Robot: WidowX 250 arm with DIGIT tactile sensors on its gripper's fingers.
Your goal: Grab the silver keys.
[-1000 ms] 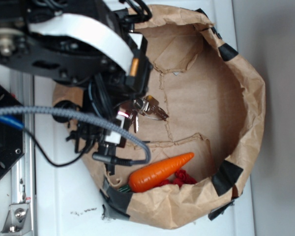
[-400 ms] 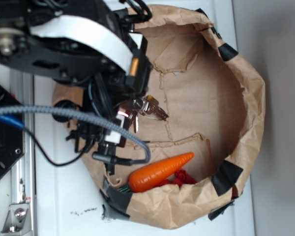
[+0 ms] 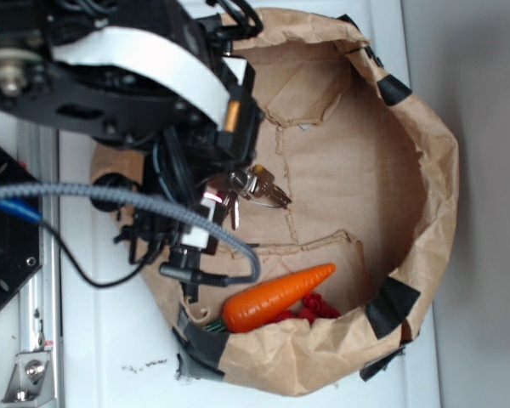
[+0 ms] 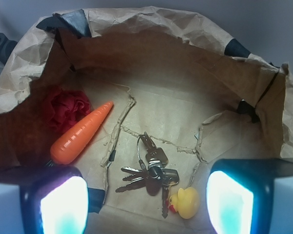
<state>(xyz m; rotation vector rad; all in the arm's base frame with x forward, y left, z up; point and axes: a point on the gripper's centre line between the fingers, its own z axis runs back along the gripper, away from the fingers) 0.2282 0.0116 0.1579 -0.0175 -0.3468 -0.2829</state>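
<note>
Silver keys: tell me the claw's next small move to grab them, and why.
Probably a straight descent. In the wrist view the claw is open, its fingers on either side of the silver keys, which lie flat on the paper bag floor. The yellow duck touches the bunch on one side, so close gently to avoid pinching it too.

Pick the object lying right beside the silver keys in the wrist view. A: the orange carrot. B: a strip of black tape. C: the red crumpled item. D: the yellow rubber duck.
D: the yellow rubber duck sits right against the lower right of the silver keys, while the carrot lies apart, up to the left.
</note>
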